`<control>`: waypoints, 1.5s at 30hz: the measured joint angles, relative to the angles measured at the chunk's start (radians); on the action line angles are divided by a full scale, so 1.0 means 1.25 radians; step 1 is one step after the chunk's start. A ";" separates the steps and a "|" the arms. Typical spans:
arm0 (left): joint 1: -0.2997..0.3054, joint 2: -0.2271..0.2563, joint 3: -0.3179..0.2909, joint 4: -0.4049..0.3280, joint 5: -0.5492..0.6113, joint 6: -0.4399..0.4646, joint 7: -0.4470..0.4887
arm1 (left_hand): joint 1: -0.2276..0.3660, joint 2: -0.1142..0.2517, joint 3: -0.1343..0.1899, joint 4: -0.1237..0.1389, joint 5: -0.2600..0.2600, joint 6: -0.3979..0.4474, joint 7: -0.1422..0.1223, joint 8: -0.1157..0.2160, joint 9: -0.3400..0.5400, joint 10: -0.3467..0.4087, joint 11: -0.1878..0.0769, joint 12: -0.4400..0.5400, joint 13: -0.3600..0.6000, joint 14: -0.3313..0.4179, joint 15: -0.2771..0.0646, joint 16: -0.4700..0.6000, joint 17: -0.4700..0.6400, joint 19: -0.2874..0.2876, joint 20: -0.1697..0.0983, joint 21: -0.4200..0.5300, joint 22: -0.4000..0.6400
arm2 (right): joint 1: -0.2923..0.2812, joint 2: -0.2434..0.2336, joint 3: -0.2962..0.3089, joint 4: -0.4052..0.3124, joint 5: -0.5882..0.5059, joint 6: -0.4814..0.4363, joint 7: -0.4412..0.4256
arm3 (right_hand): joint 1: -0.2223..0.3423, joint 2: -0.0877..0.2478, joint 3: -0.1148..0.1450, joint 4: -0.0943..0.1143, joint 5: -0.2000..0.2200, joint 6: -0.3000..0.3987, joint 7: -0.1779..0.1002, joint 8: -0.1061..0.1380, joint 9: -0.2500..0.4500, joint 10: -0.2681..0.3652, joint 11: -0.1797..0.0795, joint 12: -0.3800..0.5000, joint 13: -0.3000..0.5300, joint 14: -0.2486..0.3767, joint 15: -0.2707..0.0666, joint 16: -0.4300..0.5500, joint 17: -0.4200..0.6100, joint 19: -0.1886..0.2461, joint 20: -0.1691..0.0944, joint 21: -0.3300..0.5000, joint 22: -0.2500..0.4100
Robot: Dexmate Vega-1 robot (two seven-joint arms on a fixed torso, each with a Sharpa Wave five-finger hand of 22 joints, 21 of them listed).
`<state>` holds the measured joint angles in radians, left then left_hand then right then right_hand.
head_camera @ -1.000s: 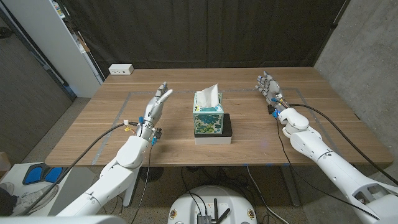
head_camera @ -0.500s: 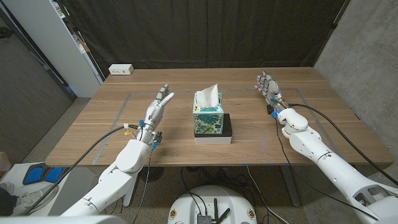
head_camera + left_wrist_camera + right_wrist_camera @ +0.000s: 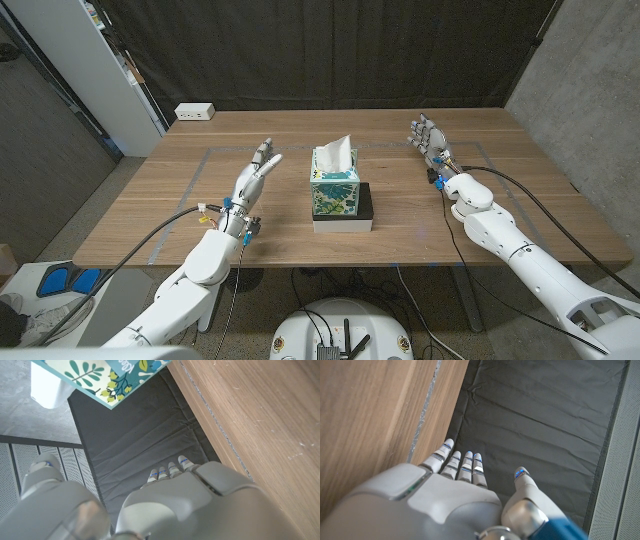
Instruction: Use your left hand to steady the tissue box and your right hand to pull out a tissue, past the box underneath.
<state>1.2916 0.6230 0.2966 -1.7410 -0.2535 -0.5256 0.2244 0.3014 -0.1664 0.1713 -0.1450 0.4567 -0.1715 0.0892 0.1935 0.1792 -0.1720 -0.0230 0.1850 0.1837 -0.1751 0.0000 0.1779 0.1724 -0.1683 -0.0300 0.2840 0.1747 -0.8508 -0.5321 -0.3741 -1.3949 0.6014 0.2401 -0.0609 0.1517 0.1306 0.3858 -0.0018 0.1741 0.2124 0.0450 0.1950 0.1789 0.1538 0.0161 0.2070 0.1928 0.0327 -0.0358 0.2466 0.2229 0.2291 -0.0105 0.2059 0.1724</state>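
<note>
A tissue box [image 3: 334,186] with a teal leaf pattern stands on a flat black-and-white box [image 3: 344,211] at the table's middle, and a white tissue [image 3: 335,153] sticks up from its top. My left hand [image 3: 256,173] hovers open to the left of the box, a short gap away, fingers reaching toward the far side. A corner of the patterned box [image 3: 92,375] shows in the left wrist view beyond my left hand [image 3: 175,500]. My right hand [image 3: 429,138] is open at the far right, well apart from the box, holding nothing. The right wrist view shows my right hand [image 3: 455,485] against the dark curtain.
A white power strip [image 3: 194,112] lies at the far left corner of the wooden table [image 3: 200,220]. A dark curtain hangs behind the table. Grey tape lines mark a rectangle on the tabletop around the boxes.
My left hand has drifted right and slightly back, closer to the tissue box. The right hand has stayed in place.
</note>
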 measured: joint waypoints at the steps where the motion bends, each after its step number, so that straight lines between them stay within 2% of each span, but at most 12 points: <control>1: 0.001 0.000 0.000 0.000 0.000 0.000 0.000 | 0.000 0.000 -0.002 0.002 0.000 0.000 0.000 0.000 0.000 0.000 0.000 0.000 0.000 0.000 0.000 0.000 0.000 0.000 0.000 0.000 0.000 | 0.000 0.000 0.000 0.000 -0.001 0.000 -0.001 | 0.000 0.000 0.000 0.000 0.000 0.000 0.000 0.000 0.000 0.000 0.000 0.000 0.000 0.000 0.000 0.000 0.000 0.000 0.000 0.000 0.000; 17: 0.026 0.010 -0.003 -0.013 0.010 -0.005 -0.006 | 0.004 0.004 -0.010 0.003 0.006 0.000 0.000 0.000 0.000 0.000 0.000 0.000 0.000 0.003 0.003 0.000 0.000 0.000 0.000 -0.006 0.000 | -0.014 -0.004 0.000 -0.030 -0.010 -0.004 -0.019 | 0.000 0.000 -0.002 -0.002 0.000 0.000 0.000 0.000 0.000 0.000 0.000 0.000 0.000 0.000 0.000 -0.006 0.000 0.000 0.000 -0.004 0.000; 32: 0.018 0.036 -0.004 -0.013 0.007 -0.003 -0.046 | 0.005 0.004 -0.017 0.003 0.006 0.000 0.000 0.001 0.000 0.000 0.000 0.006 0.000 0.003 0.003 0.003 0.000 0.000 0.000 -0.006 0.000 | -0.042 -0.010 0.003 -0.067 -0.019 -0.006 -0.045 | 0.000 0.000 0.002 -0.006 0.000 0.000 0.000 0.000 0.000 0.000 0.000 0.000 0.000 0.000 0.000 -0.006 0.000 0.000 0.000 -0.006 0.000; 37: 0.010 0.064 -0.003 -0.022 0.006 0.019 -0.071 | 0.020 0.001 -0.029 0.000 0.013 0.000 -0.020 0.013 0.000 0.000 0.000 0.012 -0.002 0.003 0.003 0.006 0.000 0.000 0.000 -0.006 0.000 | -0.055 -0.011 0.008 -0.080 -0.020 -0.005 -0.056 | 0.000 0.000 0.002 -0.006 0.000 0.000 0.000 0.000 0.000 0.000 0.000 0.000 0.000 0.000 0.000 -0.006 0.000 0.000 0.000 -0.006 0.000; 40: 0.005 0.086 -0.003 -0.036 0.007 0.026 -0.077 | 0.036 -0.006 -0.041 -0.005 0.022 -0.003 -0.023 0.015 0.000 0.002 -0.002 0.012 -0.002 0.003 0.003 0.006 0.000 0.000 0.000 -0.006 0.000 | -0.057 -0.012 0.009 -0.082 -0.021 -0.003 -0.061 | 0.000 0.000 0.003 -0.006 0.000 0.000 0.000 0.000 0.000 0.000 0.000 0.000 0.000 0.000 0.000 -0.006 0.000 0.000 0.000 -0.006 0.000; 41: 0.003 0.097 -0.003 -0.043 0.013 0.052 -0.094 | 0.037 -0.007 -0.044 -0.007 0.025 0.000 -0.026 0.015 0.000 0.003 -0.003 0.012 -0.002 0.003 0.003 0.006 0.000 0.000 0.000 -0.006 0.000 | -0.057 -0.012 0.009 -0.082 -0.021 -0.002 -0.062 | 0.000 0.000 0.002 -0.006 0.000 0.000 0.000 0.000 0.000 0.000 0.000 0.000 0.000 0.000 0.000 -0.006 0.000 0.000 0.000 -0.006 0.000; 45: -0.006 0.126 -0.003 -0.062 0.023 0.078 -0.110 | 0.049 -0.012 -0.056 -0.012 0.034 -0.003 -0.032 0.020 -0.002 0.003 -0.003 0.012 -0.002 0.003 0.003 0.006 0.000 0.000 0.000 -0.006 -0.002 | -0.069 -0.012 0.012 -0.093 -0.023 0.000 -0.070 | 0.000 0.000 0.002 -0.006 0.000 0.000 0.000 0.000 0.000 0.000 0.000 -0.003 0.000 0.000 0.000 -0.006 0.000 0.000 0.000 -0.006 0.000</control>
<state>1.2846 0.7801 0.2928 -1.8185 -0.2252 -0.4286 0.0873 0.3632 -0.1809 0.1010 -0.1600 0.4993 -0.1751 0.0498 0.2186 0.1769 -0.1683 -0.0270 0.2004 0.1812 -0.1715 0.0034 0.1850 0.1725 -0.1683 -0.0300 0.2760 0.1720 -0.9367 -0.5477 -0.3591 -1.5106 0.5724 0.2402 -0.1481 0.1518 0.1305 0.3889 -0.0098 0.1741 0.2124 0.0450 0.1950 0.1789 0.1538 0.0160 0.2033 0.1928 0.0327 -0.0358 0.2396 0.2232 0.2291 -0.0105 0.1981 0.1724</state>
